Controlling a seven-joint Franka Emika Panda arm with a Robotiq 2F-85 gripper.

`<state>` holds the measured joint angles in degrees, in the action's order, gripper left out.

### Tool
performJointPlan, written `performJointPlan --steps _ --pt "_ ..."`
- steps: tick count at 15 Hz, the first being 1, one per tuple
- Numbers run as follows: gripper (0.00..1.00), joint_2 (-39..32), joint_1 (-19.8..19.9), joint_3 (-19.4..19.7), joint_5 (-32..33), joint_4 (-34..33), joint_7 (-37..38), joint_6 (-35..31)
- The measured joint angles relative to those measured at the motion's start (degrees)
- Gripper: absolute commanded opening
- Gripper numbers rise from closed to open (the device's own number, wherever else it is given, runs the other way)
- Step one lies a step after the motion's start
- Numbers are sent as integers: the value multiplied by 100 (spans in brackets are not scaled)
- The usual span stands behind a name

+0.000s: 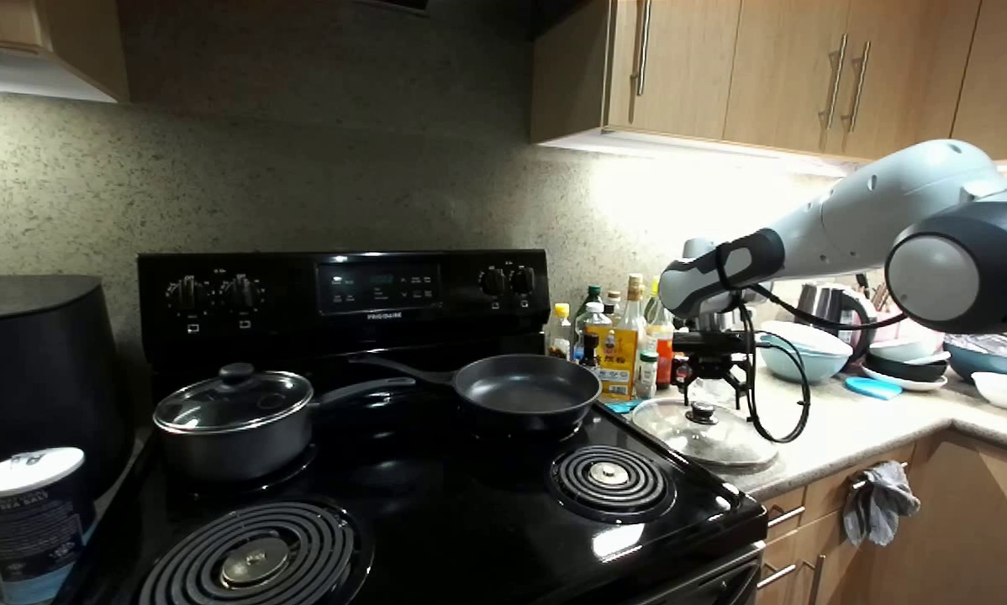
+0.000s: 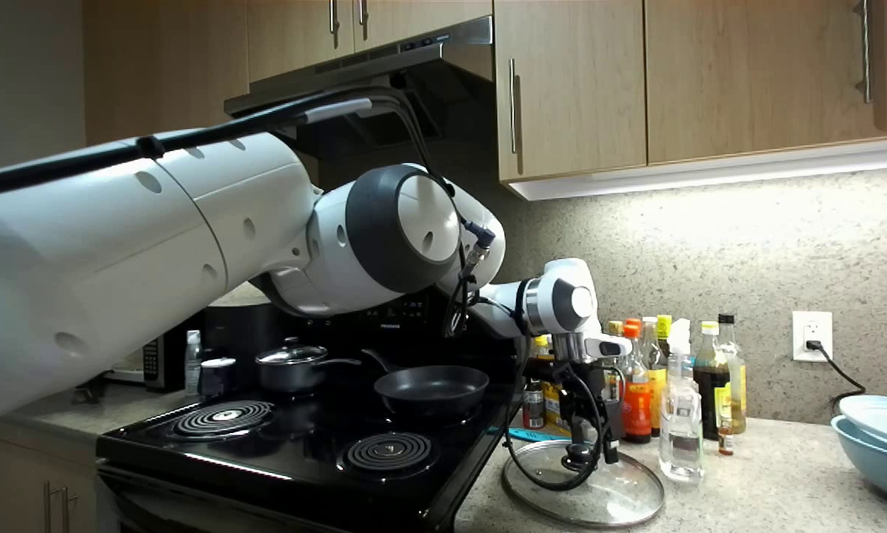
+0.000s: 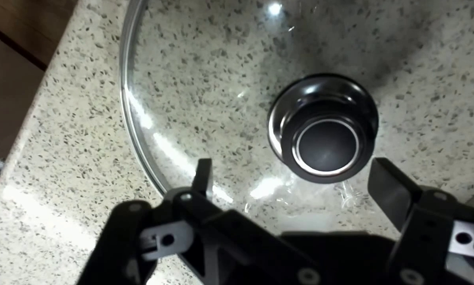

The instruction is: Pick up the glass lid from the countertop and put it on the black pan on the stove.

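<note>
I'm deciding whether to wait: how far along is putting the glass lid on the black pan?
Looks done: the approach; the gripper hangs open over the glass lid. Not yet begun, apparently: the grasp; the knob is not yet gripped. Left: lifting the lid off the countertop and covering the black pan, which sits lidless on the stove.

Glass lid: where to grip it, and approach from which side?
By the dark knob, probably, coming down from above and closing on opposite sides. It stands up from the centre of the glass lid, which lies knob-up on the countertop. The rim sits low, so a side grip looks harder. The open end effector points down over the lid.
</note>
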<state>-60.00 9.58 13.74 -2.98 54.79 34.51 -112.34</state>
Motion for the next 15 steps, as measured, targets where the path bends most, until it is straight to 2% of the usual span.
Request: performJointPlan --steps 9,15 --pt "100 -18 -280 -79 81 19 -146 -143" --pt "100 -21 -293 -69 98 23 -145 -39"
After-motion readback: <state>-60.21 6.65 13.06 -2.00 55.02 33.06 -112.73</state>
